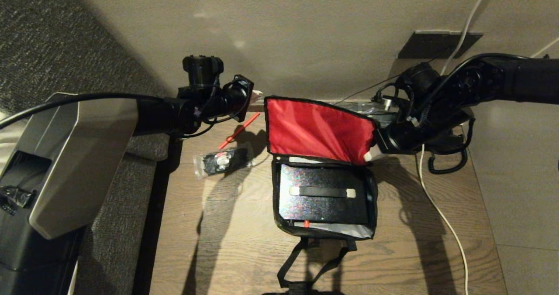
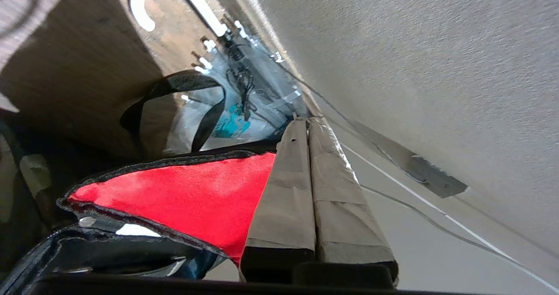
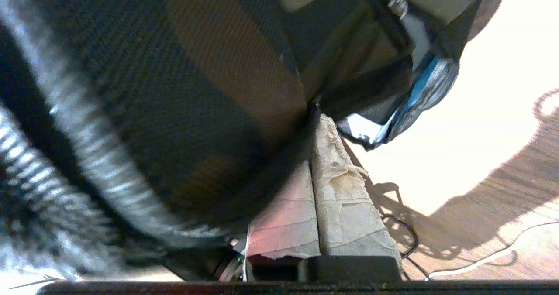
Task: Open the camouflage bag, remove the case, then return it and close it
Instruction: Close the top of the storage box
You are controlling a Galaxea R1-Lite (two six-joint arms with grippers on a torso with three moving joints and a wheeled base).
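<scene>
**Flap held up, case lying in the open bag**

The right gripper (image 1: 370, 154) has its taped fingers (image 3: 340, 207) pressed together on the corner of the red-lined flap (image 1: 319, 131), at about 3 o'clock from the flap's middle. In the right wrist view dark camouflage fabric sits against the fingertips, so the pinch appears to help keep the flap standing upright and the mouth of the camouflage bag (image 1: 371, 199) exposed.

The left gripper (image 1: 257, 95) is also closed, fingers (image 2: 301, 190) meeting with the flap's edge between them. It hangs at roughly 10 o'clock from the flap, at its far edge, apparently helping to hold it up.

Below the flap, toward 6 o'clock, the case (image 1: 323, 199) lies flat inside the bag, its strap handle (image 1: 322, 192) facing up and a small red latch (image 1: 306, 223) at its near edge. The bag's black strap (image 1: 301, 260) trails toward 6 o'clock on the wooden table (image 1: 227, 242).

At 9 o'clock from the bag lies a clear plastic packet (image 1: 222, 159), with a red stick (image 1: 239, 130) just beyond it. A white cable (image 1: 441, 216) runs down the table at 3 o'clock.
</scene>
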